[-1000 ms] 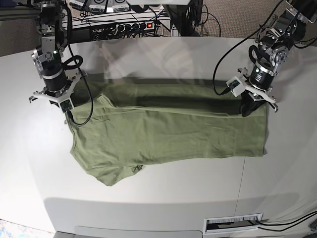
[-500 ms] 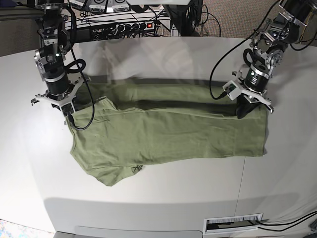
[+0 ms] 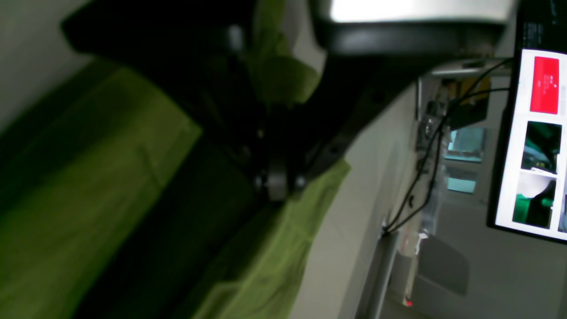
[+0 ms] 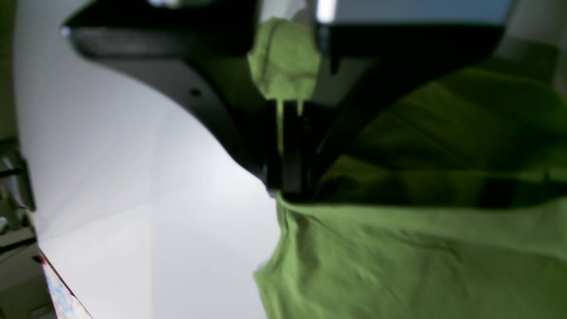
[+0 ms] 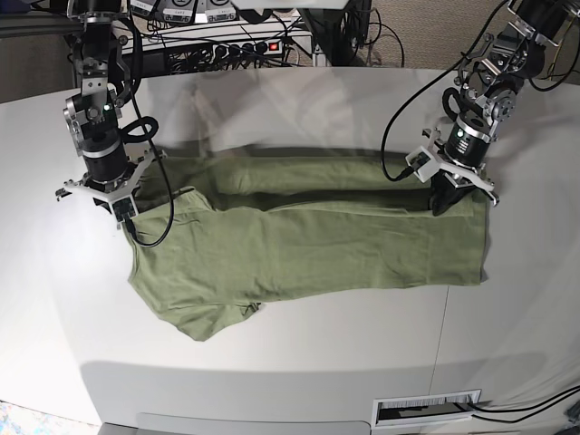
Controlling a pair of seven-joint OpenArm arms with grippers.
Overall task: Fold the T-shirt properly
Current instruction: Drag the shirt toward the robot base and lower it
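The olive-green T-shirt [image 5: 308,245] lies spread across the white table [image 5: 290,362], with its far long edge doubled over into a band. My left gripper [image 5: 441,204] stands at the shirt's right end, shut on the cloth there. In the left wrist view its fingertips [image 3: 277,186] pinch the T-shirt [image 3: 88,199]. My right gripper [image 5: 124,214] is at the shirt's left end, shut on the fabric edge. In the right wrist view a bunch of the T-shirt [image 4: 398,257] sits between the closed fingers [image 4: 288,177]. One sleeve points toward the front left.
A power strip and tangled cables [image 5: 240,45] run along the table's far edge. A monitor [image 3: 540,124] shows in the left wrist view beyond the table. A slotted white panel [image 5: 426,408] sits below the front edge.
My right arm has shifted a little toward the front of the table, both hands still gripping the shirt's ends. The doubled band along the far edge has settled flatter and slightly nearer.
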